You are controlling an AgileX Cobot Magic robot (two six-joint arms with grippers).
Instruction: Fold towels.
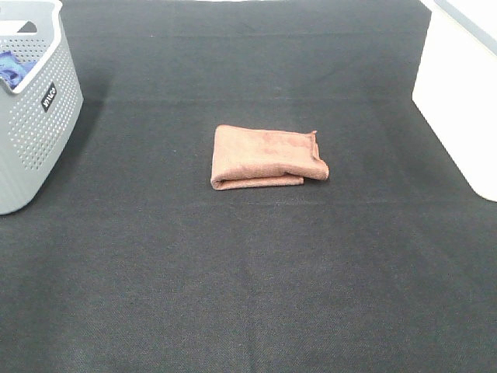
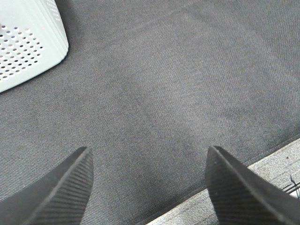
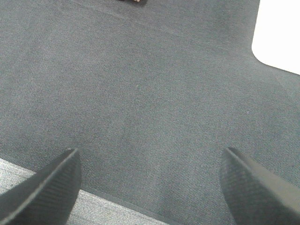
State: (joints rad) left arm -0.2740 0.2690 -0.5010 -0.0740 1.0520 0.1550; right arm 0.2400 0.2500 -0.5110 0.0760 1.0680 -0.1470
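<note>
The reddish-brown towel (image 1: 268,158) lies folded into a small rectangle at the middle of the black mat (image 1: 248,280) in the exterior high view, with layered edges showing along its near side. A sliver of it shows at the edge of the right wrist view (image 3: 133,2). Neither arm shows in the exterior high view. My left gripper (image 2: 147,185) is open and empty over bare mat near the mat's edge. My right gripper (image 3: 150,187) is open and empty over bare mat, also near the mat's edge.
A grey perforated basket (image 1: 35,116) stands at the far left with a blue cloth (image 1: 12,68) inside; its corner shows in the left wrist view (image 2: 28,42). A white box (image 1: 462,101) stands at the right, also in the right wrist view (image 3: 279,33).
</note>
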